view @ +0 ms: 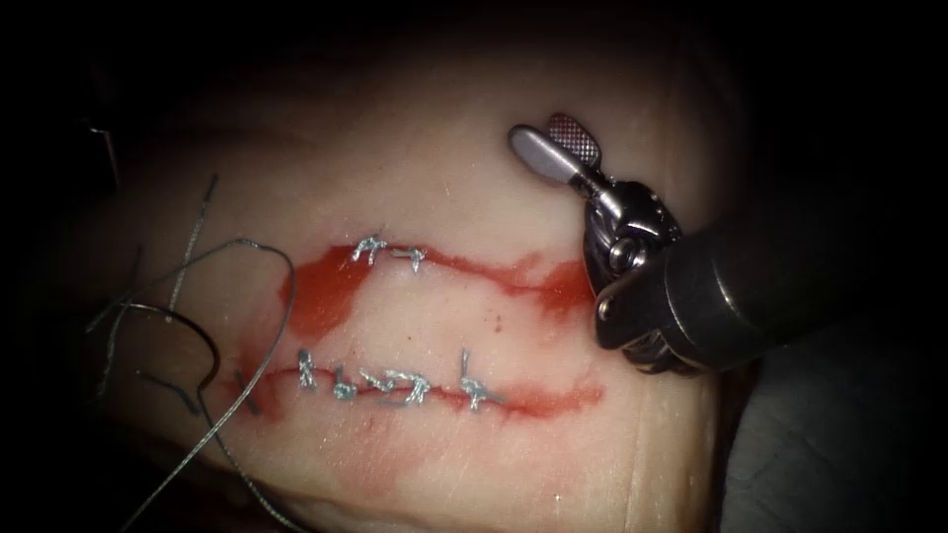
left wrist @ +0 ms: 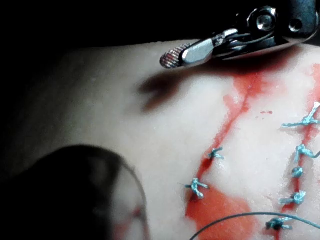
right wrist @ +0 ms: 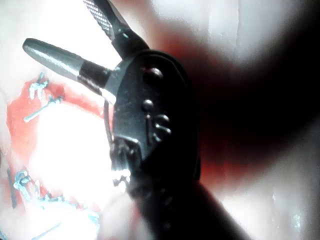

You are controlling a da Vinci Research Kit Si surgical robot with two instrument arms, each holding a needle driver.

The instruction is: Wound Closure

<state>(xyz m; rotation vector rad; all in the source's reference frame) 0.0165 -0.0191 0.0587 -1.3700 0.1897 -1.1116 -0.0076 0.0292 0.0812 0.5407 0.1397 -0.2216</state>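
Note:
The right tool [view: 545, 134] hovers over the tissue [view: 444, 168] above the right end of the upper cut [view: 494, 276], jaws open and holding nothing. The same open jaws [right wrist: 57, 25] appear close up in the right wrist view, and in the left wrist view that tool [left wrist: 182, 54] sits above the tissue. The curved needle [view: 209, 347] lies on the tissue at the left end of the lower cut [view: 553, 400], held by neither tool; I cannot tell whether its tip is in the tissue. Grey thread [view: 289, 286] loops around it.
Knotted stitches cross the upper cut [view: 387, 253] and several cross the lower cut [view: 395, 385]. Red fluid [view: 326, 291] pools at the upper cut's left end. Loose thread ends [view: 193, 237] trail off to the left. A dark rounded shape [left wrist: 70, 195] blocks part of the left wrist view.

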